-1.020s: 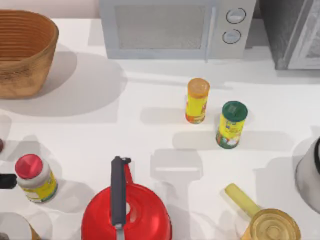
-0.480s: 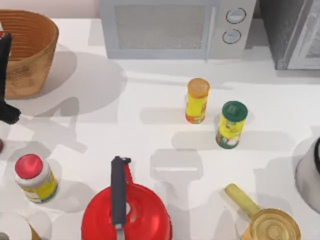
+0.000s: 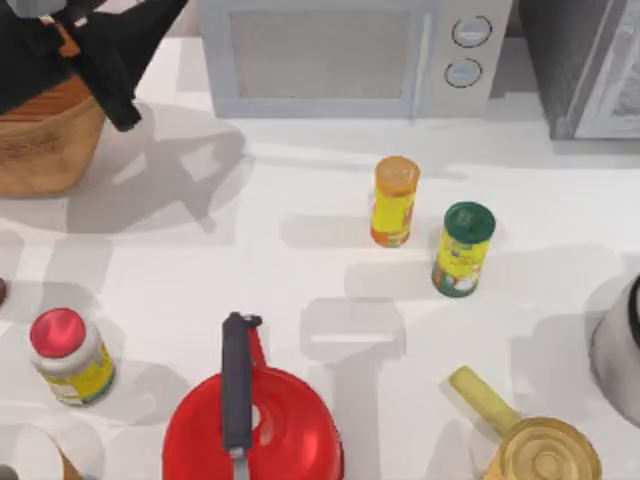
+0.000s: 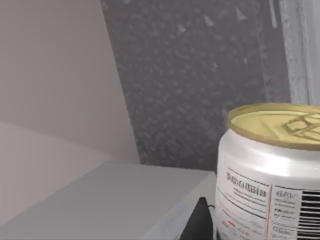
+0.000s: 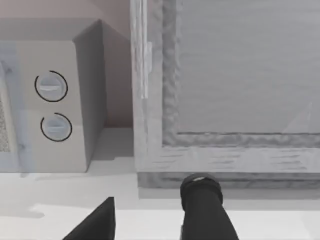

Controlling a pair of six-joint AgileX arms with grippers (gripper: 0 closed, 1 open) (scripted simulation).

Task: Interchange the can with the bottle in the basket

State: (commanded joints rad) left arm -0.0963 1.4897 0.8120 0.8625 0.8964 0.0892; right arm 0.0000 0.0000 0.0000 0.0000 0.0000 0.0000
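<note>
Our table [image 3: 300,290] is white, with a grey microwave [image 3: 350,55] along the back edge, two round dials at its right end, no readable markings on them. The wicker basket [image 3: 40,150] sits at the back left corner, and our left arm [image 3: 70,50] hangs over it, covering most of the rim. At the front edge, a red kettle [image 3: 255,425] with a dark handle. Front right, a yellowish pot. A grey vessel [image 3: 615,350] is cut off by the right edge. Mid-table stand an orange-lidded yellow bottle [image 3: 394,200] and, just right of it and nearer the front, a green-lidded bottle [image 3: 463,248]; label text too small to read on both. Front left, a red-capped jar [image 3: 68,356] with a yellow label, also unreadable. In the left wrist view the can [image 4: 272,170] is close up: silver-white body, gold top with pull tab, small black print we can't make out, and a barcode. One dark fingertip of the left gripper [image 4: 200,222] sits against its lower side, so we read it as pinching the can. In the right wrist view the right gripper [image 5: 155,220] has its fingers spread, holding nothing, facing a grey framed cabinet.
</note>
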